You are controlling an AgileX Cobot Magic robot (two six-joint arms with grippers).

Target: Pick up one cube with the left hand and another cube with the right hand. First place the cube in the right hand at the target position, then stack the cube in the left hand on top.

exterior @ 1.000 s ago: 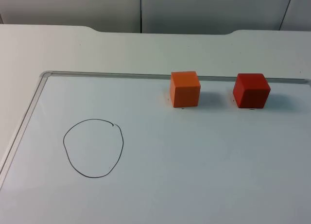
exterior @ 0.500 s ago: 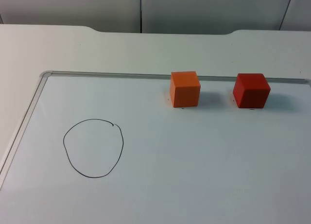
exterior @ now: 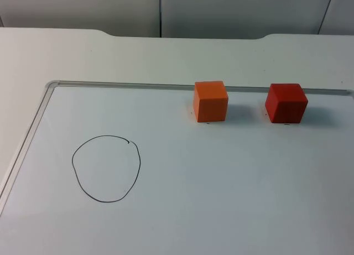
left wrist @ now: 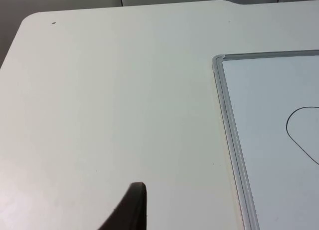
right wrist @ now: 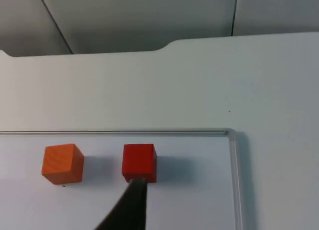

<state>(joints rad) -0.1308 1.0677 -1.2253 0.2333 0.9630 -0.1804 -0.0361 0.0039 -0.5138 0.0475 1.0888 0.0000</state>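
An orange cube [exterior: 210, 101] and a red cube [exterior: 285, 103] stand side by side near the far edge of a whiteboard [exterior: 52, 86], red to the right. A hand-drawn black circle [exterior: 105, 168] marks the board's left part. The right wrist view has the orange cube [right wrist: 62, 163] and the red cube [right wrist: 139, 161], with my right gripper [right wrist: 130, 210] held back from the red one, apart from it. My left gripper [left wrist: 130, 212] hangs over bare table, left of the whiteboard's frame [left wrist: 234, 140]; part of the circle [left wrist: 299, 135] lies beyond it.
The whiteboard lies flat on the white table [exterior: 138, 56], its metal frame slightly raised. A grey partition wall [exterior: 166, 11] closes off the table's far side. Open board surface lies between the circle and the cubes.
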